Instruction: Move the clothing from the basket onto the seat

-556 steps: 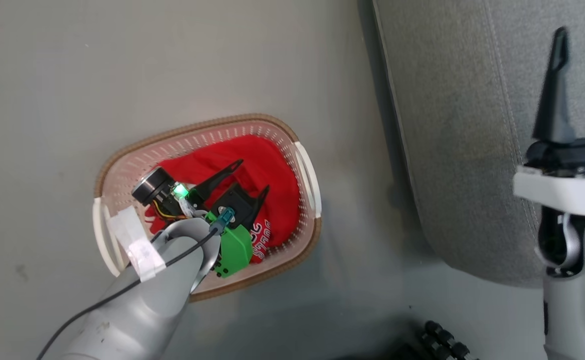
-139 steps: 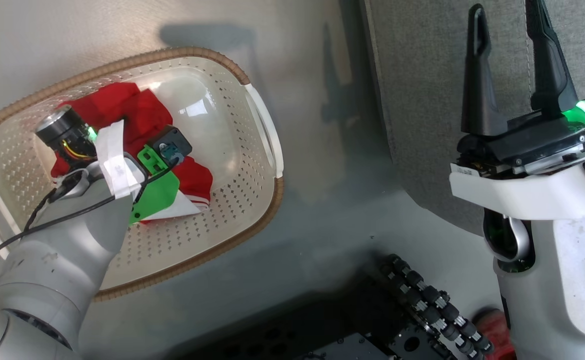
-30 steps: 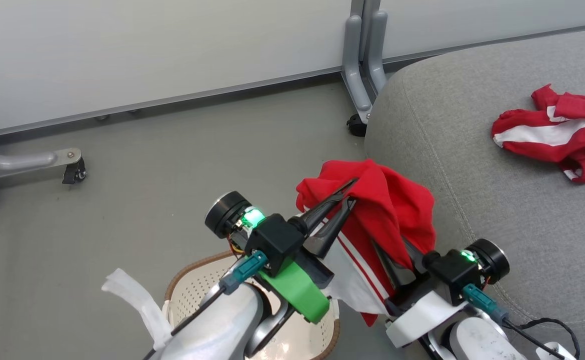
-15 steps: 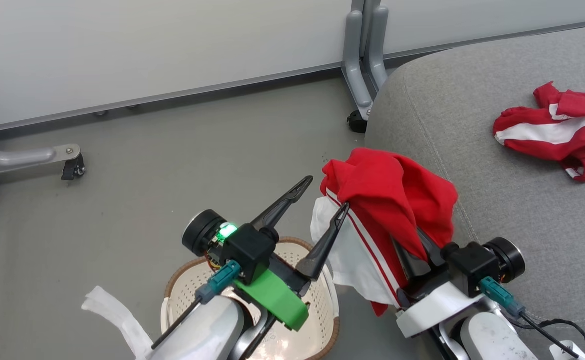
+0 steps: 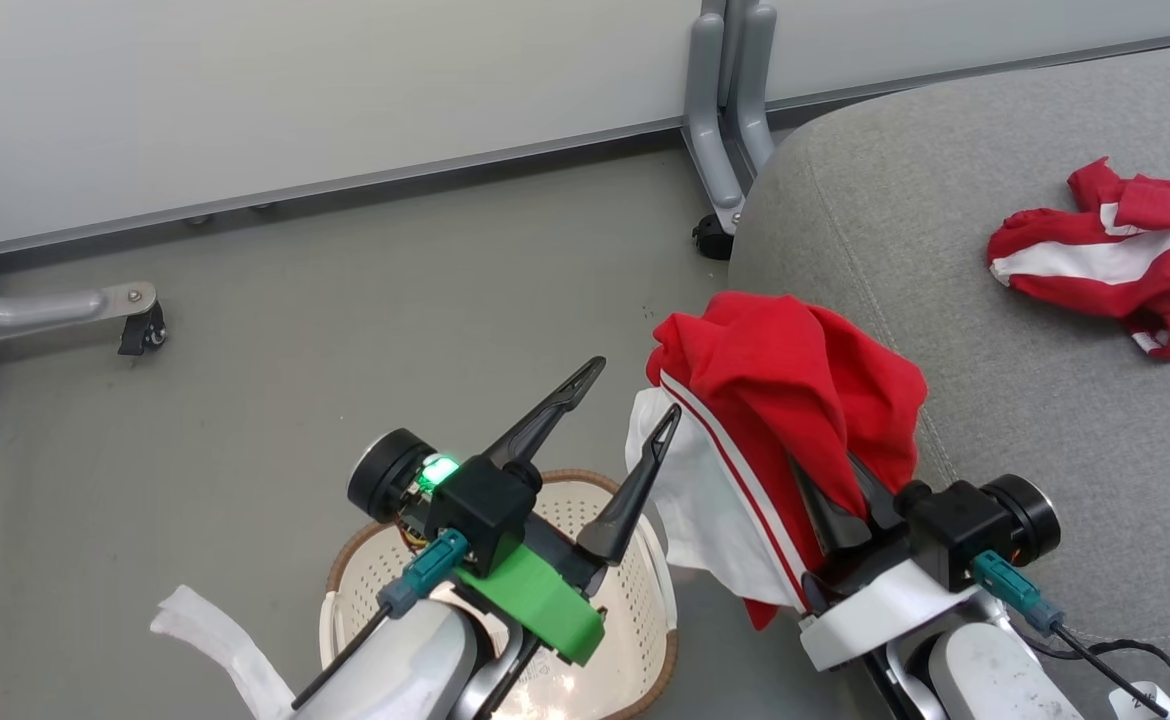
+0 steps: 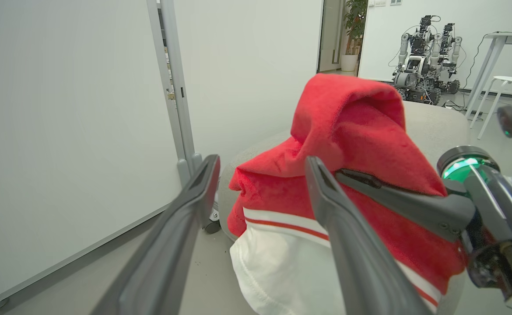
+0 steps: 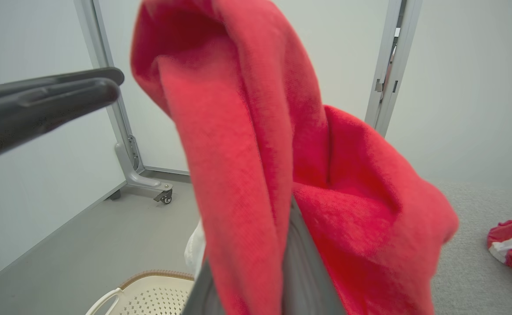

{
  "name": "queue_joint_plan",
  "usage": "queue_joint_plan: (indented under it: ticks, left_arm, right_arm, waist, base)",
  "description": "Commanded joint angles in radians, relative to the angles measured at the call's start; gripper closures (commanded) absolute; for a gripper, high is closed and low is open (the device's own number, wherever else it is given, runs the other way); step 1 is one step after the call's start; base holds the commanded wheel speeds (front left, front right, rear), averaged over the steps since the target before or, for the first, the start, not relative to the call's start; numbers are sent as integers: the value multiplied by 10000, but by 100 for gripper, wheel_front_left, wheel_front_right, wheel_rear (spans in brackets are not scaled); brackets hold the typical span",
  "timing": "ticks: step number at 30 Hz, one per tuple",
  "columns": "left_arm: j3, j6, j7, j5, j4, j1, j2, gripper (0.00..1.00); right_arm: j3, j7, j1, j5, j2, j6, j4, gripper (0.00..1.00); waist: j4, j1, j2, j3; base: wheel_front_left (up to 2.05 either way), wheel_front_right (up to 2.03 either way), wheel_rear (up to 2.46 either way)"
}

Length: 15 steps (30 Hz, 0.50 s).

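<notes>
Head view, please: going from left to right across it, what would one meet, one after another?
Caster wheel → left gripper, open → held red garment → second red garment, lying on the seat.

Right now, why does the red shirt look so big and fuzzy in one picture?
Right wrist view: the red shirt hangs right against the lens, so it looks huge and soft. Left wrist view: the left claw has blurry fingers near the bottom edge; the shirt is sharper. Head view: crisp, with a bright glare spot in the basket.
</notes>
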Motion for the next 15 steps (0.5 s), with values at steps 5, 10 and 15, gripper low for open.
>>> queue_joint_plan:
  ticks: [5,10,15]
  left_arm:
    - [61,146,-66,-2,6,101,125,0]
    - [43,167,74,152,-40,-112,328,0]
    - [-25,129,298,275,-152,-378,502,0]
  right_arm:
    - [-231,-34,-53,9,34,-18,-142,100]
    - [-620,-34,-217,-37,112,-18,-353,100]
    - [-1047,-34,-330,-55,301,-18,-628,100]
  waist:
    - [-259,0,-1,146]
    - [-992,0,-1,533]
    - [-2000,0,-1,1081]
  base:
    - [0,0,0]
    - [0,0,0]
    - [0,0,0]
